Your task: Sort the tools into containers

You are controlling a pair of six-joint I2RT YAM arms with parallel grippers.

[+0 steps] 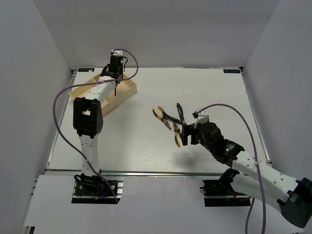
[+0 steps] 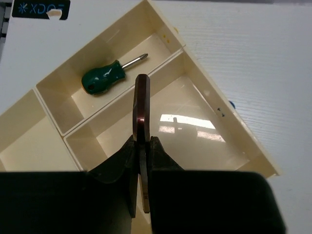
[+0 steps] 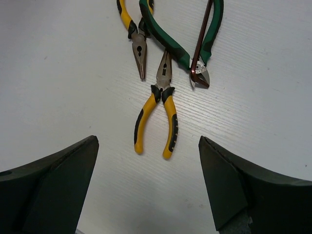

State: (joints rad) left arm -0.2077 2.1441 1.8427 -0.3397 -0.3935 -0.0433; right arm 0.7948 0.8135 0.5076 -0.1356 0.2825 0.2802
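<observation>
My left gripper (image 1: 115,77) (image 2: 141,142) is shut on a thin dark reddish rod (image 2: 141,102) that hangs over the largest compartment of the cream tray (image 1: 127,90) (image 2: 243,141). A green-handled screwdriver (image 2: 104,79) lies in the smaller compartment beyond. My right gripper (image 1: 183,134) (image 3: 148,146) stands open with nothing between its fingers, well above the table. Right in front of it lie yellow-handled pliers (image 3: 163,105) (image 1: 176,138). Behind them lie a second yellow-handled pair (image 3: 137,46) (image 1: 162,117) and green-handled cutters (image 3: 168,41) (image 1: 180,113), with a dark rod (image 3: 202,39) across the cutters.
The tray sits at the table's far left, close to the left wall. A third tray compartment (image 2: 24,141) shows nothing in it. A purple cable (image 1: 61,105) loops beside the left arm, and another (image 1: 246,124) runs along the right arm.
</observation>
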